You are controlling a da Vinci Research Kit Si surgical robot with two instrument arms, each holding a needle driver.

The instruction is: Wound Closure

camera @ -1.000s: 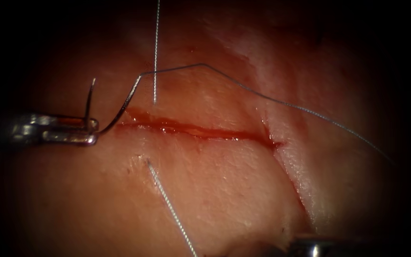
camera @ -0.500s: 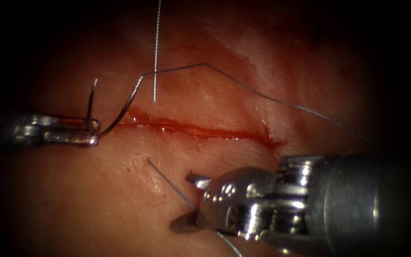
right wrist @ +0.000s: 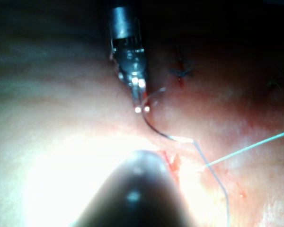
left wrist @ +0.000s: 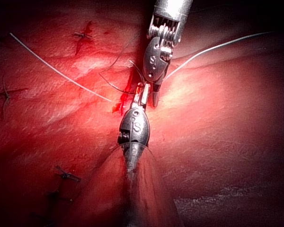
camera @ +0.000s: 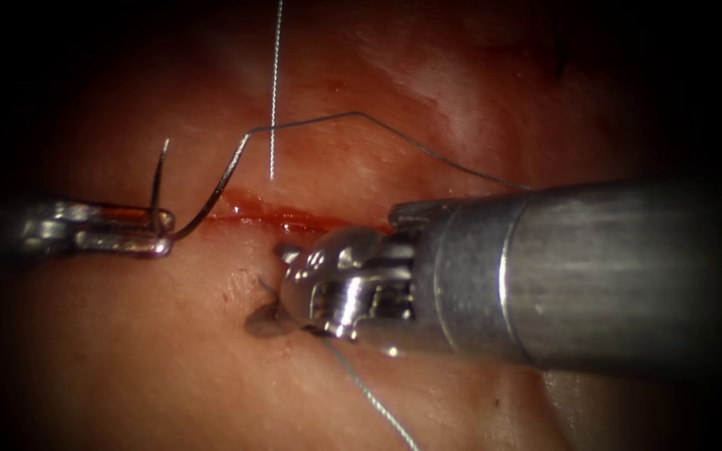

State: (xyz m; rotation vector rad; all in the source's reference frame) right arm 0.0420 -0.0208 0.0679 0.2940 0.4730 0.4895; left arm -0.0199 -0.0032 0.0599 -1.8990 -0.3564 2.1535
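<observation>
My left tool (camera: 165,234) is shut on the curved needle (camera: 211,196) near the middle of its curve, at the left end of the cut (camera: 294,220). The needle is out of the tissue (camera: 127,359), with its tip (camera: 165,144) pointing up. Dark thread (camera: 357,114) runs from the needle's tail to the right and passes behind the right tool's shaft (camera: 595,276). My right tool (camera: 276,286) stands open just below the cut, its jaws on either side of a pale thread (camera: 369,401) that comes out of the tissue. The left wrist view has the left tool (left wrist: 142,97) and the right tool (left wrist: 156,61) tip to tip.
A pale thread (camera: 275,83) runs down from above and goes into the tissue just above the cut. Red fluid lies along the cut. In the right wrist view the left tool (right wrist: 137,90) holds the needle (right wrist: 156,130) beyond the right shaft (right wrist: 132,189).
The right tool came in from the lower right and moved up and left to the pale thread below the cut. The left tool and the needle have stayed still.
</observation>
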